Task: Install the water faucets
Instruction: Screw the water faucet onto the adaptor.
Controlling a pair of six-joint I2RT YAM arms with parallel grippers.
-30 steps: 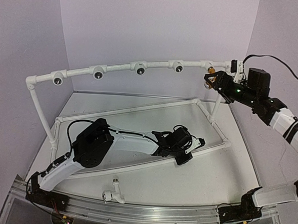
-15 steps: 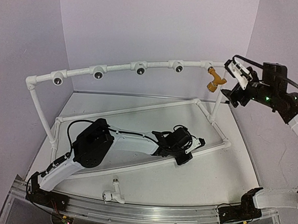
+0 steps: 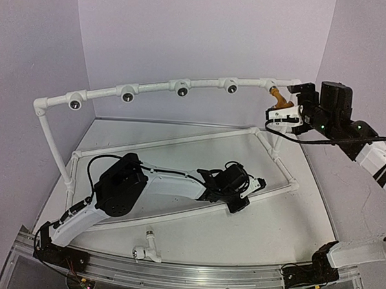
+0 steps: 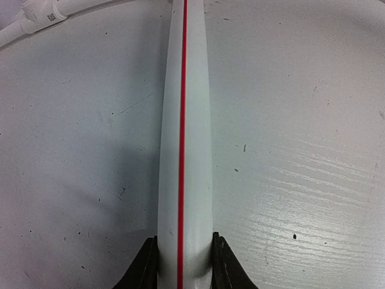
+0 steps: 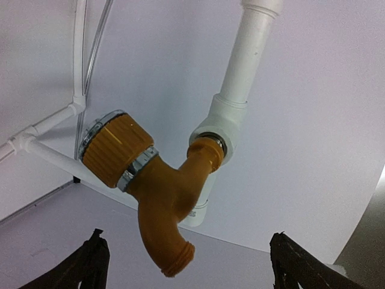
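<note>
Right pincer [image 5: 185, 238] gapes empty, yellow faucet [image 5: 162, 186] just ahead, seemingly seated; skewed closing could wrench it loose. Left pincer [image 4: 183, 241] clamps frame rail [image 4: 183, 120].

White plastic pipe frame [image 3: 154, 87] standing on a scuffed white tabletop [image 3: 259, 232], its top bar spanning 9 to 2 o'clock and bearing four round dark sockets [image 3: 181, 90]. Aluminium rail [image 3: 192, 277] along the table edge at 6 o'clock; pale lilac walls [image 3: 205, 35] behind at 12 o'clock.

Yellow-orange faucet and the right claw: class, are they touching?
Apart. The right wrist view shows the yellow-orange faucet between the open fingers of the right claw, with clear gaps on both sides.
</note>
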